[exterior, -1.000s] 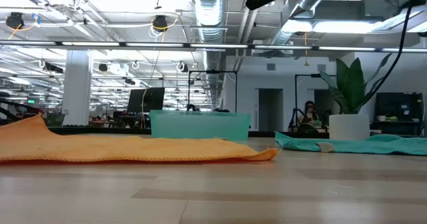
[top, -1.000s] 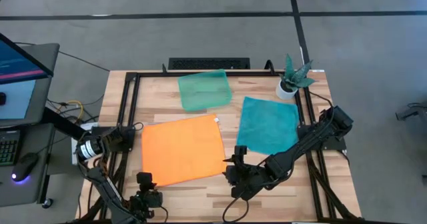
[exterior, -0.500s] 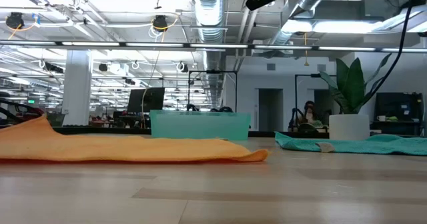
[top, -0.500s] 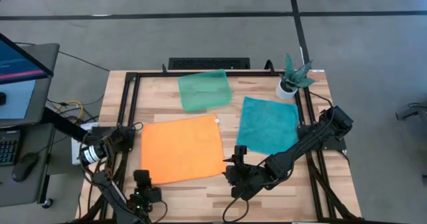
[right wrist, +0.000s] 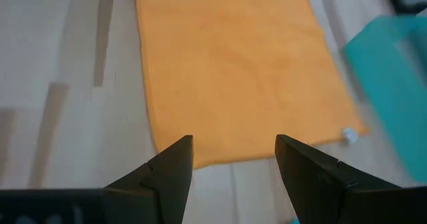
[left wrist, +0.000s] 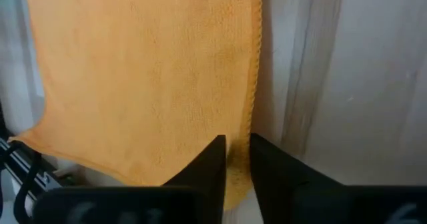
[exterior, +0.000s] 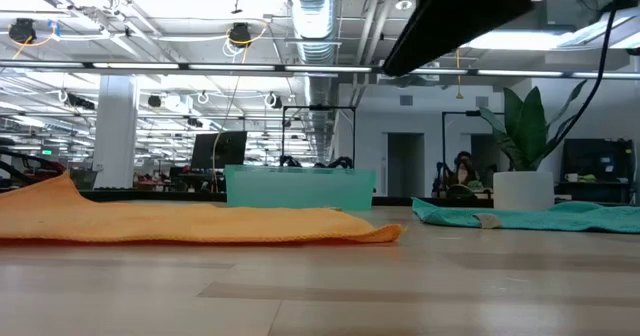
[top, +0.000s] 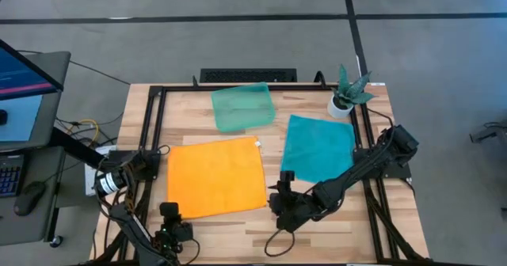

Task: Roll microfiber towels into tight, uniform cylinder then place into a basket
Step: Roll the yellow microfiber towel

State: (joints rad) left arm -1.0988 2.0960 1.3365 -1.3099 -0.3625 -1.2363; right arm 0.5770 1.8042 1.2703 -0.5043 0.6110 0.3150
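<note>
The orange towel (top: 215,177) lies spread flat on the wooden table, left of centre. My left gripper (top: 170,211) is at the towel's near-left corner and is shut on it. My right gripper (right wrist: 233,164) hangs open above the towel's near-right corner (top: 265,203), touching nothing. The teal towel (top: 318,147) lies flat to the right. The pale-green basket (top: 242,106) stands at the far middle, with nothing in it. My left gripper pinches the orange towel's hemmed near edge (left wrist: 254,121) at the near-left corner between its two fingers (left wrist: 212,159). The fingers slant down from the table's near-left side. The rest of the towel lies flat on the table.
A small white pot with a green plant (top: 346,93) stands at the far right, beside the teal towel. A black frame (top: 155,123) runs around the tabletop. Bare wood shows along the near edge (top: 230,230). A monitor and desk (top: 24,92) stand left of the table.
My right gripper has come down toward the orange towel's near-right corner, still open. That corner has drawn back a little toward the table's left; the rest of the towel has stayed flat.
</note>
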